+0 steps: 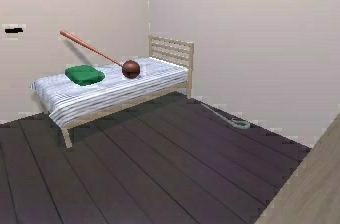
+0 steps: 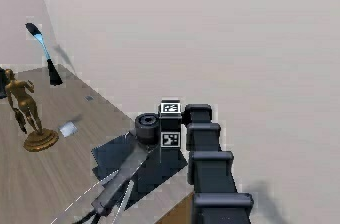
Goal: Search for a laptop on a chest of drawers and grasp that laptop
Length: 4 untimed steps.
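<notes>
Hand at laptop on chest of drawers.
Laptop lies flat by the top's wall-side edge; whether the hand grasps anything cannot be told.

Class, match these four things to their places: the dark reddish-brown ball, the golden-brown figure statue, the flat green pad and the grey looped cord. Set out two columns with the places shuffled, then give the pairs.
Things
1. dark reddish-brown ball
2. golden-brown figure statue
3. flat green pad
4. grey looped cord

Places
A. on the dark plank floor
B. on the striped bed, toward its slatted wooden end
C. on the wooden top
D. on the striped bed, farther from that end

Pairs: 1-B, 2-C, 3-D, 4-A
</notes>
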Available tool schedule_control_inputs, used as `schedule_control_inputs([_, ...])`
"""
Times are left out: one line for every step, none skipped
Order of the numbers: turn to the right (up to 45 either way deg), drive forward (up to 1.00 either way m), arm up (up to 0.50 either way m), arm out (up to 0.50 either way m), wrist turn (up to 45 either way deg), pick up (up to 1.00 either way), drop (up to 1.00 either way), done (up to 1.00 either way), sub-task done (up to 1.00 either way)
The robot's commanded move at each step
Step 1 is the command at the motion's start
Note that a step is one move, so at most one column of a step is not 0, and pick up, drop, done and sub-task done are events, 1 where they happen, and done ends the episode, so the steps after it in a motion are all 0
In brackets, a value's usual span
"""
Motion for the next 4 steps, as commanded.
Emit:
schedule_control_inputs([0.0, 0.0, 0.0, 0.0, 45.0, 0.0, 0.0, 0.0, 0.0])
schedule_control_inputs([0.0, 0.0, 0.0, 0.0, 45.0, 0.0, 0.0, 0.0, 0.0])
schedule_control_inputs([0.0, 0.0, -0.3, 0.0, 0.0, 0.0, 0.0, 0.0, 0.0])
schedule_control_inputs([0.0, 0.0, 0.0, 0.0, 0.0, 1.0, 0.0, 0.0, 0.0])
